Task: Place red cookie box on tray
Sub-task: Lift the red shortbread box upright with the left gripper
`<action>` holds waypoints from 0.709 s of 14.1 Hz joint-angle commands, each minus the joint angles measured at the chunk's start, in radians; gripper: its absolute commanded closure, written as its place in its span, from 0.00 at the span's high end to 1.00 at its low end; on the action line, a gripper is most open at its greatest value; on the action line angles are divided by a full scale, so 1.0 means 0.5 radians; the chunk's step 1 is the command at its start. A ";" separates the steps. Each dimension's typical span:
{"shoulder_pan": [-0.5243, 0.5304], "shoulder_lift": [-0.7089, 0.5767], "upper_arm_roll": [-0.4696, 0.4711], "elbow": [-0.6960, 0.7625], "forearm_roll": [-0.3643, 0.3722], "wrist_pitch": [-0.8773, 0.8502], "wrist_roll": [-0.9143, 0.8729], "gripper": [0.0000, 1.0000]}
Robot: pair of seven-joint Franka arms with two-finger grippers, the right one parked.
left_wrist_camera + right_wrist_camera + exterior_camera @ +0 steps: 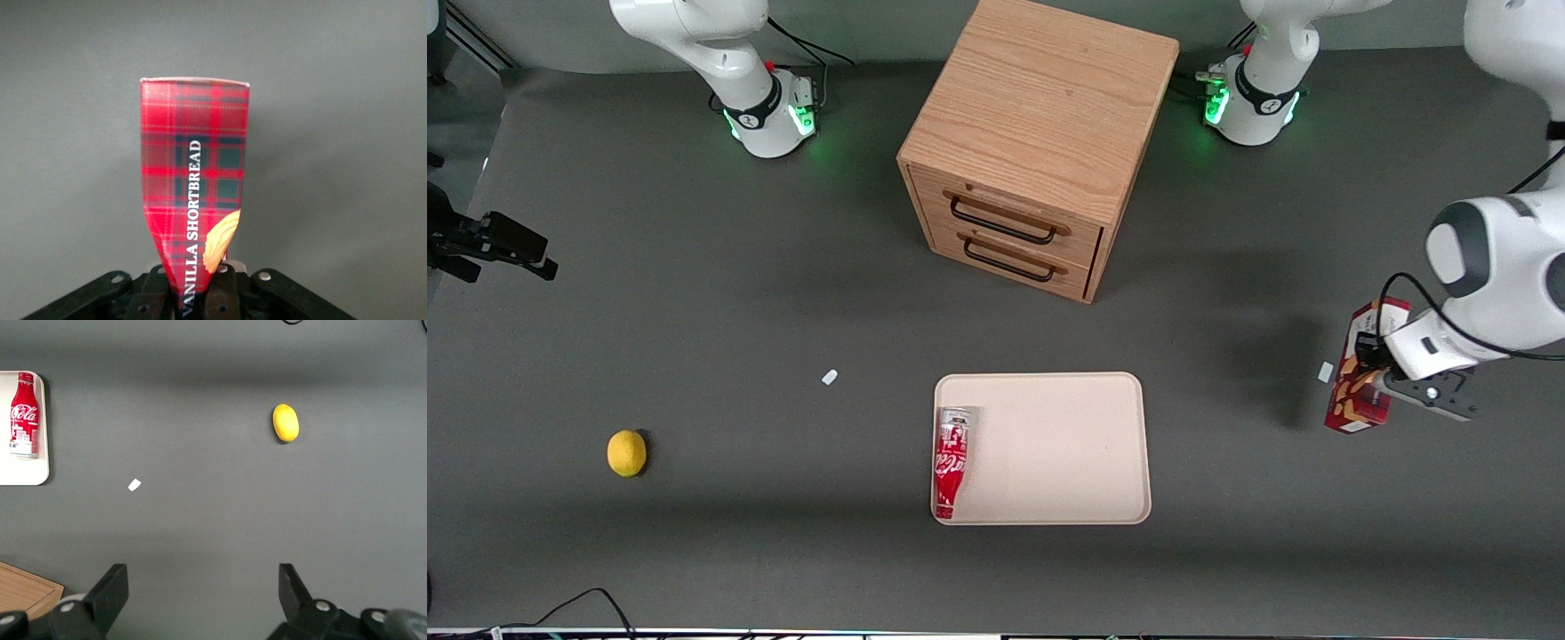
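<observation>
Jaws of our gripper (193, 293) are closed on the red cookie box (1360, 378), at the working arm's end of the desk; next we carry it to the tray (1067, 444), beside the bottle (951, 458).

The gripper (1392, 384), toward the working arm's end of the table, is clamping the red cookie box (1358, 404), well apart from the tray (1067, 444). Open grey tabletop (1227, 462) is lying between them, with only a small white scrap (1325, 372) sitting just beside the box. On the tray, a Coca-Cola bottle (951, 460) is lying along the edge toward the parked arm's end, leaving the rest of the tray's floor bare. The wooden drawer cabinet (1032, 142) is standing farther from the front camera than the tray. A lemon (626, 452) and another white scrap (830, 377) are lying toward the parked arm's end.
</observation>
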 commanded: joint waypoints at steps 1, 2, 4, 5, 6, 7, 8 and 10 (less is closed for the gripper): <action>-0.069 -0.052 0.007 0.269 -0.022 -0.355 -0.174 0.00; -0.085 -0.052 0.001 0.376 -0.022 -0.466 -0.257 0.00; -0.158 -0.019 -0.041 0.616 -0.004 -0.684 -0.490 0.00; -0.174 -0.001 -0.090 0.714 0.008 -0.779 -0.634 0.00; -0.189 0.024 -0.142 0.809 0.011 -0.865 -0.784 0.00; -0.210 0.061 -0.182 0.898 0.011 -0.933 -0.925 0.00; -0.244 0.104 -0.207 0.966 0.005 -0.967 -1.042 0.00; -0.333 0.195 -0.262 1.031 -0.004 -0.940 -1.308 0.00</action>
